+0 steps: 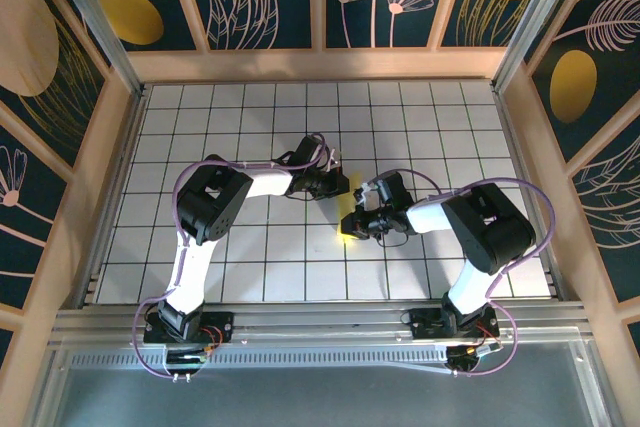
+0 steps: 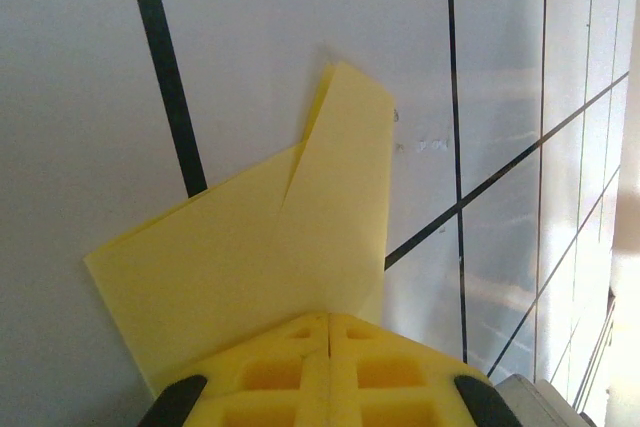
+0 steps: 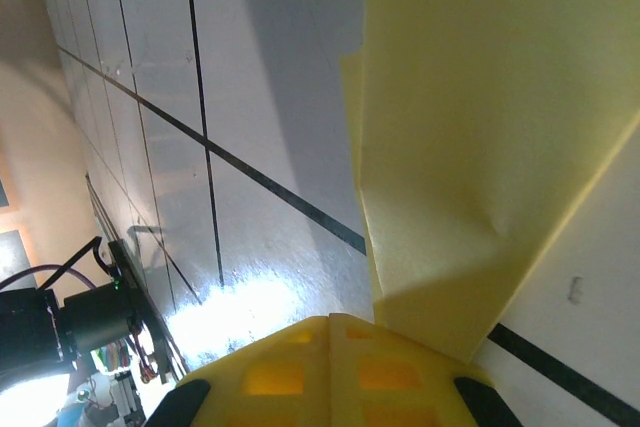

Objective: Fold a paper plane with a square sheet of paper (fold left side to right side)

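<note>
Top external view shows both arms meeting over the middle of the white gridded table (image 1: pixel 250 127), with the thin pale yellow sheet of paper (image 1: pixel 348 225) lying between the left gripper (image 1: pixel 338 185) and the right gripper (image 1: pixel 362 215).

At the left wrist, the sheet (image 2: pixel 280 267) lies flat and already doubled, with a slanted flap overlapping a wider layer. The left gripper (image 2: pixel 328 319) has its yellow pads pressed together at the paper's near edge, though I cannot tell if paper is pinched between them.

At the right wrist, the sheet (image 3: pixel 480 97) rises off the table, casts a shadow and wrinkles near the clenched right gripper (image 3: pixel 330 319), which seems to grasp it.

Judging by this, early folds are in, the current fold is mid-way, and the narrow dart shape remains to be made.
</note>
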Tool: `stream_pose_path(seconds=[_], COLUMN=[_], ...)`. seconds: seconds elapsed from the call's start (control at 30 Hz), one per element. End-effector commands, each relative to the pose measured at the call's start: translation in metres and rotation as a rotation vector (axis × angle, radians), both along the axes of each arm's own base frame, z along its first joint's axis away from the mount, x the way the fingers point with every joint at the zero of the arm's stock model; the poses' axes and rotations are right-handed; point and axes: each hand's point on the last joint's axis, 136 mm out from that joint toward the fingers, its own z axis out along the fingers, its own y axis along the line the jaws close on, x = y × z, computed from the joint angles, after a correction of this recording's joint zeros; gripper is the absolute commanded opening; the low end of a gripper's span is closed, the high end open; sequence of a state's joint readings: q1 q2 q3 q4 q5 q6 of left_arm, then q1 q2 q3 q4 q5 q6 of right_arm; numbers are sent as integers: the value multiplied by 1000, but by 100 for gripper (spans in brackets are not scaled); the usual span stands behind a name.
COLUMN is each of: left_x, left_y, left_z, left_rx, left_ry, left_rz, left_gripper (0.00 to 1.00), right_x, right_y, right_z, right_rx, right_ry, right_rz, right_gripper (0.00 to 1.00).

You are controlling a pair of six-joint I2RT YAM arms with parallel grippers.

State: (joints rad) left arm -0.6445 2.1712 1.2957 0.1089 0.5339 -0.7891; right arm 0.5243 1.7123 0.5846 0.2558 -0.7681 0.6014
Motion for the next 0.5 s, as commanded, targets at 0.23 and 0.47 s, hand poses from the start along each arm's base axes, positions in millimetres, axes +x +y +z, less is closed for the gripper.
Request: stream_pose_path(seconds=[0.23, 0.47], left_x=[-12, -12], left_y=[41, 45], left_z=[-63, -68], left_rx=[218, 233], left_ry=[84, 90], left_rz=[72, 76], left_gripper=[0, 0], right_x=[-38, -53], right_y=[-2, -2], right_z=[-20, -24], right_rx=[-86, -101], right_ry=[84, 109], right_rz=[55, 74], right_gripper=[0, 0])
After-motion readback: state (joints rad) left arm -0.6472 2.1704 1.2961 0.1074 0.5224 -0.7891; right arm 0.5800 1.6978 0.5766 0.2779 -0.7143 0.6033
